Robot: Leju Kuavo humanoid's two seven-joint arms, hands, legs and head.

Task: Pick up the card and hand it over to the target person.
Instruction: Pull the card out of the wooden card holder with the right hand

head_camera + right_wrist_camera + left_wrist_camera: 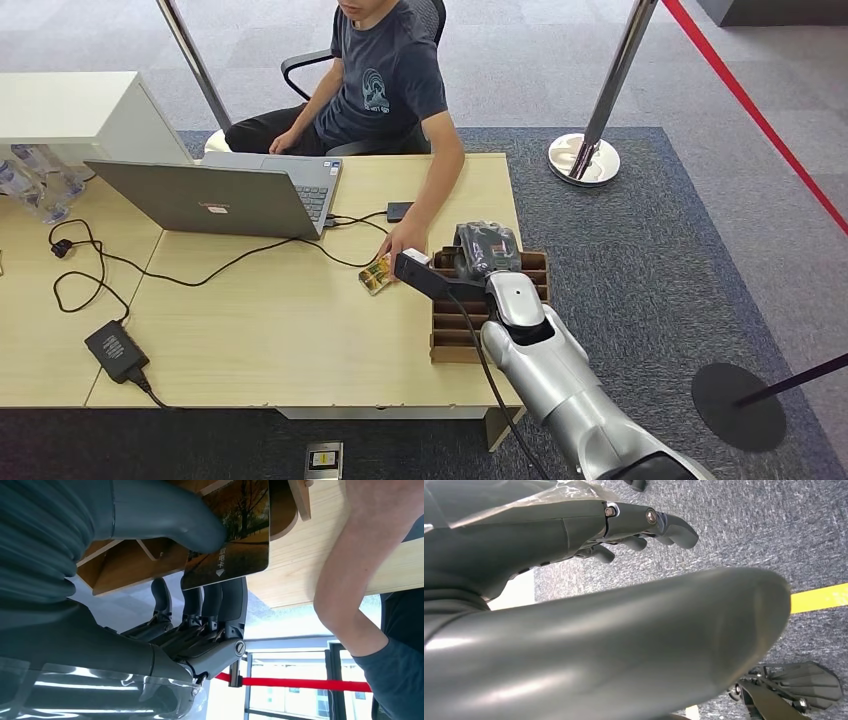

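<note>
Right wrist view: card (230, 535) pinched thumb-over-fingers by right hand (200, 580), person's hand (403, 240) reaching at two o'clock above wooden rack (535, 265); probably thin, stiff, slick, best taken by free edge; left hand (644, 527) hanging, loosely curled, empty.

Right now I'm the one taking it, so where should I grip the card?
Likely the card's free end, the one away from the right hand. Its thumb and fingers pinch the near end flat, face and back. Your hand is already beside it: come from your side and pinch both faces.
</note>
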